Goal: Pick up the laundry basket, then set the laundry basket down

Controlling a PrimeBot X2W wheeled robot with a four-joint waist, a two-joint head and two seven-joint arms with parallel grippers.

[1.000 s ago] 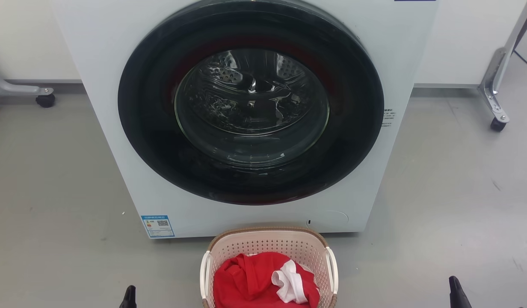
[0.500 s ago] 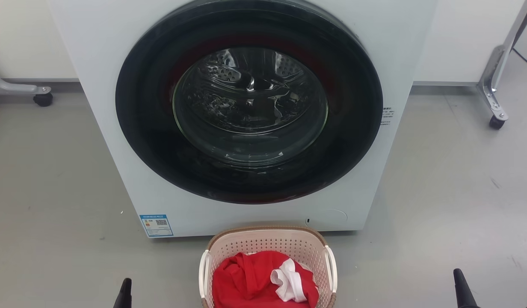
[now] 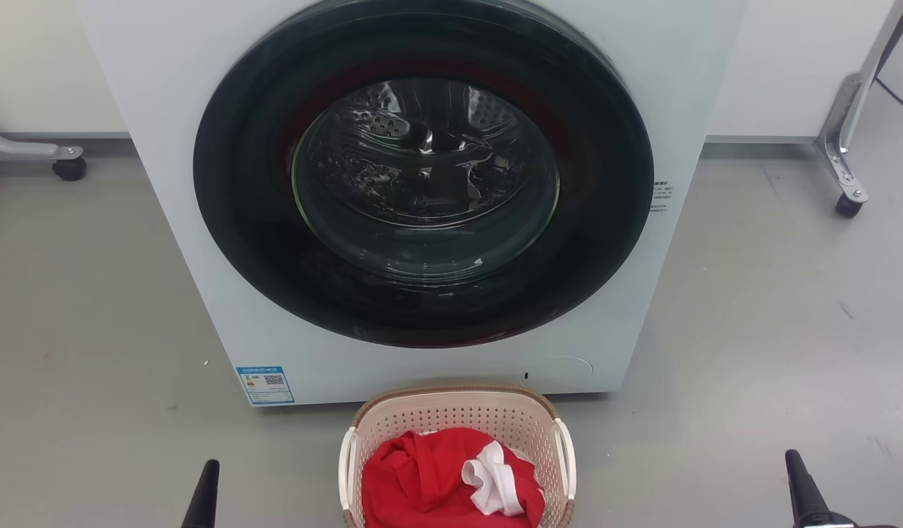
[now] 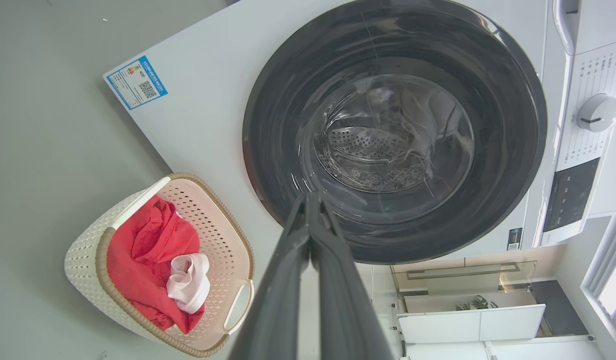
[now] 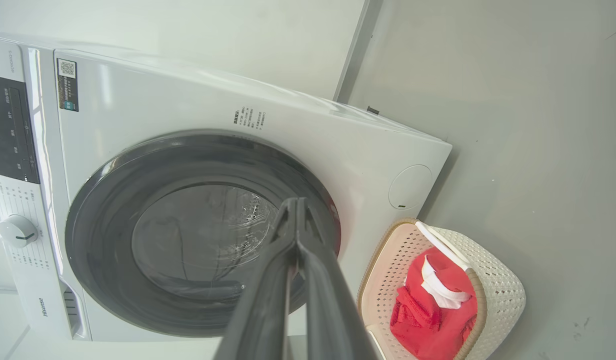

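**Cream-pink laundry basket on the floor, nothing holding it**

Sits flat at 6 o'clock in head view, just in front of the washing machine, with a red garment inside. That fits either pre-lift or post-set-down, and I can't tell which. Left gripper is at 7 o'clock and right gripper at 5 o'clock. Both are well apart from the white handles, tips pointing to 12. Wrist views show both finger pairs pressed together, pinching nothing.
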